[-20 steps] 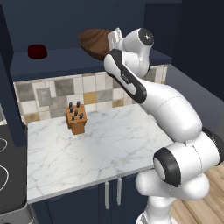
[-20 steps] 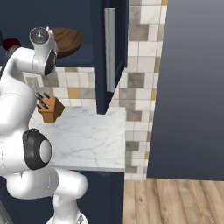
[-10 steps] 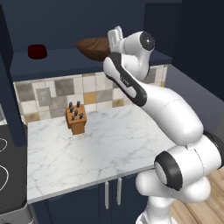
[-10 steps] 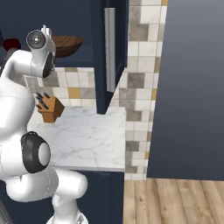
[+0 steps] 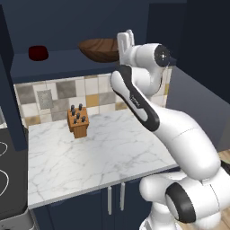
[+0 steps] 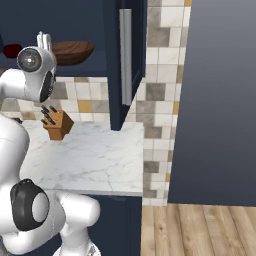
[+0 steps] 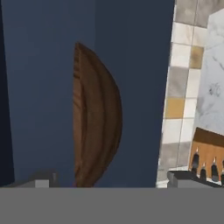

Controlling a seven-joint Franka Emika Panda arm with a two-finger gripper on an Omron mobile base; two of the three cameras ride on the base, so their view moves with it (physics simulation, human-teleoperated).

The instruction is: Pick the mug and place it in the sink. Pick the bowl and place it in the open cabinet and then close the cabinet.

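Bowl placement step, at its close. Wooden bowl (image 5: pixel 100 48) sits upright on the dark shelf (image 5: pixel 58 63) inside the open navy cabinet (image 6: pixel 131 55), toward the right part of the shelf, well apart from a small dark red thing (image 5: pixel 38 52) at the shelf's left. Pincer (image 5: pixel 125 39) stands just beside the bowl's right rim, fingers spread wide, nothing gripped; in the hand view both fingertips (image 7: pixel 43 180) flank the bowl's edge with clear gap on each side. Cannot tell whether a finger touches the rim.

Judged: bowl delivered, door not yet shut. Mug and sink not accounted for from here.

Next move calls for drawing the pincer straight back out of the cabinet without nudging the bowl, then swinging round to the open door (image 6: pixel 125 60) with its silver bar handle (image 6: pixel 126 56) and pushing it closed. Knife block (image 5: pixel 77 121) on the marble tabletop (image 5: pixel 94 152) lies below, clear of that path.
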